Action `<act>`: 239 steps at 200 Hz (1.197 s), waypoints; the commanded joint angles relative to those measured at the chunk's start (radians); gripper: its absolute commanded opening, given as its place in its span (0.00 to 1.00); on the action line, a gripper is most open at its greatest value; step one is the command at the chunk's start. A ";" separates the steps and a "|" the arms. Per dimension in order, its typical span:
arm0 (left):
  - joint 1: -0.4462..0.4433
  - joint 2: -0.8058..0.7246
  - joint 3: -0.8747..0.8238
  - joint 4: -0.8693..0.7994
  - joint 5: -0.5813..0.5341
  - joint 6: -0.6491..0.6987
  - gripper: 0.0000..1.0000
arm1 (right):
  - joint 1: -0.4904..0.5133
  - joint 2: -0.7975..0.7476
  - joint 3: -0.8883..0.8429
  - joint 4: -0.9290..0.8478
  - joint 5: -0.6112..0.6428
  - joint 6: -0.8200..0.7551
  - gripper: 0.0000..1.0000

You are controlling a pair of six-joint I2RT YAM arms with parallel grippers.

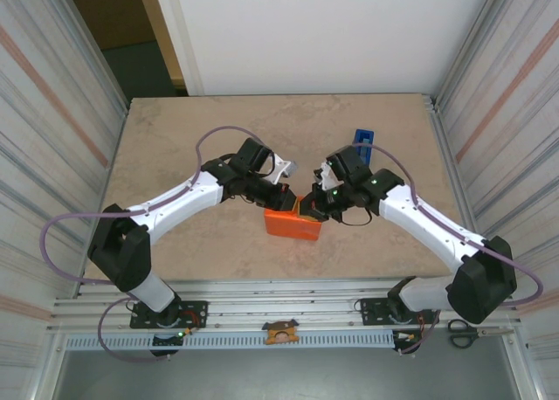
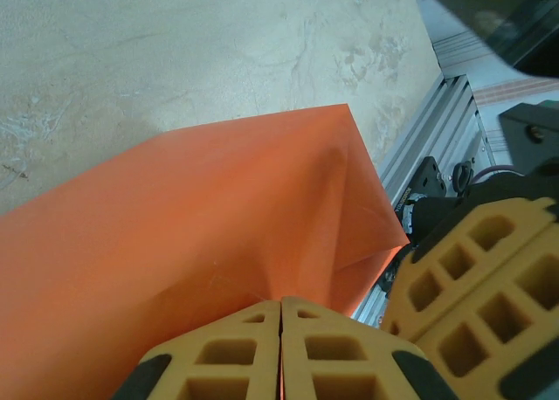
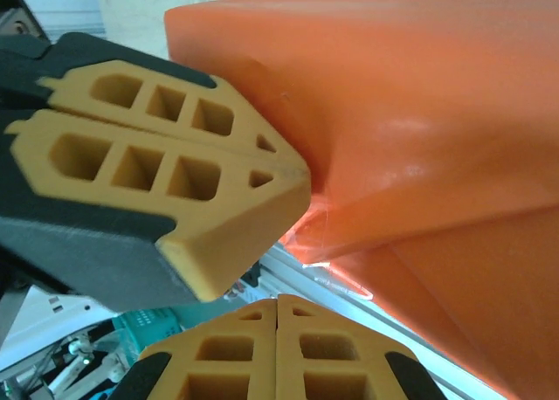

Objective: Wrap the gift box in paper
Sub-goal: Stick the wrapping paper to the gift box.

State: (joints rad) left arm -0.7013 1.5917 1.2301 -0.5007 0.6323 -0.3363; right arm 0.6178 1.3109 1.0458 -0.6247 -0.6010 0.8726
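Note:
The orange paper (image 1: 293, 224) is folded around a block-shaped parcel near the table's front middle; the gift box itself is hidden inside it. My left gripper (image 1: 291, 201) comes in from the upper left and is shut on a pulled-up flap of the paper (image 2: 218, 208), with a thin orange line showing between its tips (image 2: 280, 302). In the right wrist view the paper (image 3: 419, 94) has a clear strip of tape (image 3: 336, 265) hanging at its corner. My right gripper (image 3: 278, 300) is shut just beside the left fingers (image 3: 201, 164), with nothing seen between its pads.
A blue tape dispenser (image 1: 361, 139) stands on the table behind the right arm. Scissors (image 1: 467, 331) lie on the frame at the front right. The aluminium rail (image 2: 437, 129) runs along the table's front edge, with bare table between it and the parcel. Ribbed walls close in both sides.

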 commanded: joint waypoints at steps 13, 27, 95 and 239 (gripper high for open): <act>0.004 0.022 -0.030 -0.042 -0.005 0.006 0.09 | 0.005 0.020 -0.041 0.031 0.035 0.011 0.00; 0.005 0.022 -0.030 -0.042 -0.003 0.006 0.09 | 0.002 0.021 -0.066 0.005 0.073 0.007 0.00; 0.004 0.016 -0.043 -0.035 -0.004 0.000 0.09 | 0.007 -0.045 0.004 0.034 0.037 0.033 0.00; 0.005 0.017 -0.045 -0.030 -0.009 -0.006 0.09 | 0.009 -0.084 -0.040 0.073 0.060 0.005 0.00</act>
State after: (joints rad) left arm -0.6998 1.5917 1.2148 -0.4667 0.6365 -0.3397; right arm 0.6350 1.2884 0.9813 -0.5381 -0.5461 0.8970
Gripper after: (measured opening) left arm 0.089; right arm 0.058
